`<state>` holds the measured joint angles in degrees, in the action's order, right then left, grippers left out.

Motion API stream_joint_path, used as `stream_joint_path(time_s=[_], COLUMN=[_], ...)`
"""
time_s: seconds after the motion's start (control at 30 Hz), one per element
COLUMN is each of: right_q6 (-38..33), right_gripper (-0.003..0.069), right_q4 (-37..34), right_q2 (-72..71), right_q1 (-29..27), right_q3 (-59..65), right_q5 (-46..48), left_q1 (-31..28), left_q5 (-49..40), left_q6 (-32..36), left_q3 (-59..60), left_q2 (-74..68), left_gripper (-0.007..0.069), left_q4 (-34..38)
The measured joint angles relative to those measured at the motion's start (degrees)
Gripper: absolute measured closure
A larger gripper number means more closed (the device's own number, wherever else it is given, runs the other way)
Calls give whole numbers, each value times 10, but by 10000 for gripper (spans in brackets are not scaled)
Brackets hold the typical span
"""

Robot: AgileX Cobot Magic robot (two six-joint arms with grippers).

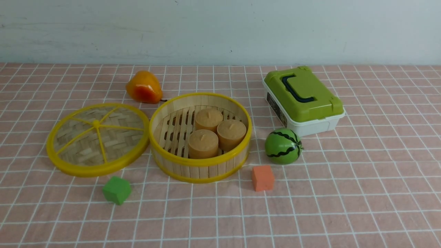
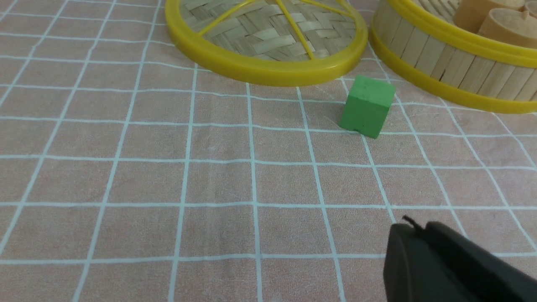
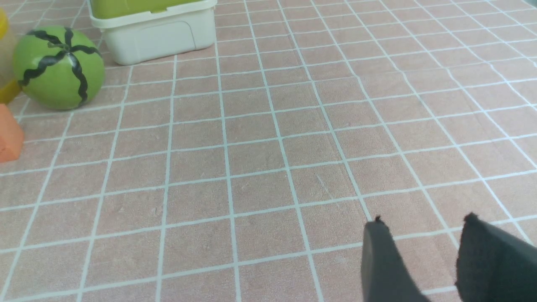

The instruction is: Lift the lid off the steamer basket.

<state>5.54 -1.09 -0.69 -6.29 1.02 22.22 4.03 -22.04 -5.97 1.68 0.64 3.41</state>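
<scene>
Both of my grippers sit low over bare cloth near the front edge of the worktop, out of the front camera's sight, and neither holds anything. My right gripper (image 3: 436, 260) shows two dark fingers with a narrow gap of cloth between them, so it stands slightly parted; of my left gripper (image 2: 444, 264) I see only one dark mass, and it is closed. Just ahead of the left one lies a green cube (image 1: 117, 189), and toward the right an orange cube (image 1: 263, 177), both loose on the checked tablecloth (image 1: 344, 206). Behind them, about mid-worktop, the steamer basket (image 1: 201, 168) stands open with three tan cylinders (image 1: 216, 132) showing inside. The lid (image 1: 98, 139) lies flat on the cloth just beside the basket on its left, the two yellow rims nearly touching; I judge it was put there so that it clears the basket fully, which leaves the task looking finished and explains why my arms are drawn back. A small watermelon (image 1: 283, 146) rests to the basket's right, and farther toward the back edge are a white box with a green top (image 1: 303, 98) and an orange-yellow fruit (image 1: 144, 87).
</scene>
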Motion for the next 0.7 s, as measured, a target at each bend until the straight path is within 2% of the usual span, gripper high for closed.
stream_joint_path(time_s=[0.7], right_q6=[0], right_gripper=[418], right_q4=[0], right_q2=[0], right_q1=[0], right_q3=[0], right_q5=[0], left_q1=[0], left_q5=[0], left_q6=[0], left_q3=[0], left_q2=[0], left_gripper=[573], left_q4=[0])
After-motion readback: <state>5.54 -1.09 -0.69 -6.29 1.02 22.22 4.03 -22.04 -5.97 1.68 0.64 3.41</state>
